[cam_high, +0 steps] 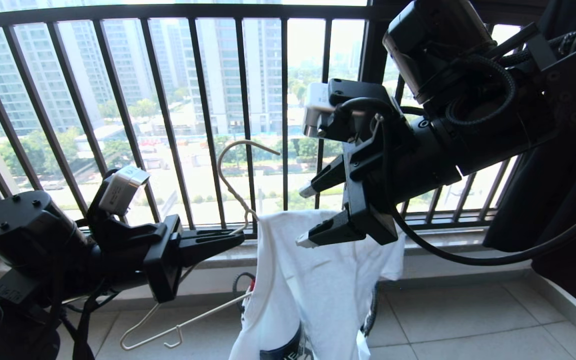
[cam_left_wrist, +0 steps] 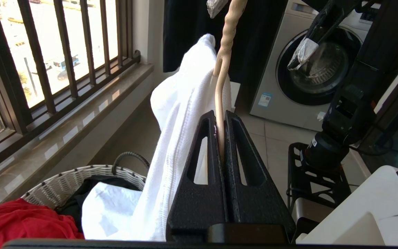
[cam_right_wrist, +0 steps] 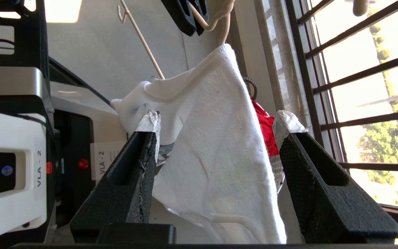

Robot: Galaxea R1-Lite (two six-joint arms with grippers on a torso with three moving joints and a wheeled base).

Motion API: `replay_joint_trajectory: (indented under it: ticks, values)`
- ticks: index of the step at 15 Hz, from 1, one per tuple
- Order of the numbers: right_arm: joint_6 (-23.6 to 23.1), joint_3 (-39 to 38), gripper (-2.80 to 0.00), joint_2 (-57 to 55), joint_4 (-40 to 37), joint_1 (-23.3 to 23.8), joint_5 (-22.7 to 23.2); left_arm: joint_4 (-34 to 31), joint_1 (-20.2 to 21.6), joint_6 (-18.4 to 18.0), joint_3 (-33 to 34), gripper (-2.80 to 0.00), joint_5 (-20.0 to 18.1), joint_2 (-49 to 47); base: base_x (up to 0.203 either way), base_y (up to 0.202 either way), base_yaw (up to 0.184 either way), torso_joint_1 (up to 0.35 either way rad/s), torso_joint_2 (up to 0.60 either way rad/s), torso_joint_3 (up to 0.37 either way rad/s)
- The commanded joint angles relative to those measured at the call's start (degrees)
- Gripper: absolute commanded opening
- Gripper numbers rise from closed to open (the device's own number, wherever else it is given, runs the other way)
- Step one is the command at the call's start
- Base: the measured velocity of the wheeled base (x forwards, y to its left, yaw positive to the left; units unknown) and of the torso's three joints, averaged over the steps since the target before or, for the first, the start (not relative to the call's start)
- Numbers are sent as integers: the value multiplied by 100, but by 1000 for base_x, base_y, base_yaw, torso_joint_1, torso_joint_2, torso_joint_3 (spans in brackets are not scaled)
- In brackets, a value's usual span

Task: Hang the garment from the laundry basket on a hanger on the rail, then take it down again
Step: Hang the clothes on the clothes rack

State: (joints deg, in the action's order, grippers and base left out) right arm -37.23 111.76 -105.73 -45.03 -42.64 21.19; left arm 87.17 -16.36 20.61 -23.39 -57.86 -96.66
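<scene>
Balcony bars and pale floor tiles fill the head view, where the left gripper (cam_high: 235,239) is clamped on the twisted neck of the hanger (cam_high: 228,185), whose bare arm slopes down toward the floor, while the garment (cam_high: 318,290) drapes from the other arm; the right gripper (cam_high: 305,216) hovers at the shirt's top with its jaws apart, holding nothing. From the left wrist view, the wire runs up between the closed fingers (cam_left_wrist: 202,162), the white cloth hangs just beside them, and the laundry basket (cam_left_wrist: 81,174) sits below by the sill. From the right wrist view, the shirt hangs between the spread fingertips (cam_right_wrist: 149,121). I judge the cotton light, limp and prone to slide off thin wire, so pinch collar or shoulder seam. Bars crowd the far side; room lies toward the tiles.
</scene>
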Motion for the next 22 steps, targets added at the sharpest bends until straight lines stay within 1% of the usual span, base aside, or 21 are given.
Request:
replay_joint_trajectory:
  ticks: [1,7,11,15,18,22]
  values:
    - [-21,-5,0,-10,-23,2,17,49,1,13,1,-280,-33,51,0,0,0,0,0,0]
    - [-21,19,0,-31,97,173,17,49,63,63,8,-280,-26,263,0,0,0,0,0,0]
    - [-34,108,0,-286,112,279,17,49,57,75,60,-280,-38,463,0,0,0,0,0,0]
    - [-47,127,0,-633,320,449,17,49,57,75,72,-280,-41,622,0,0,0,0,0,0]
    - [-48,58,0,-641,235,441,35,49,62,75,80,-280,-50,640,0,0,0,0,0,0]
    - [-56,56,0,-633,-198,441,93,49,62,57,123,-280,-76,632,0,0,0,0,0,0]
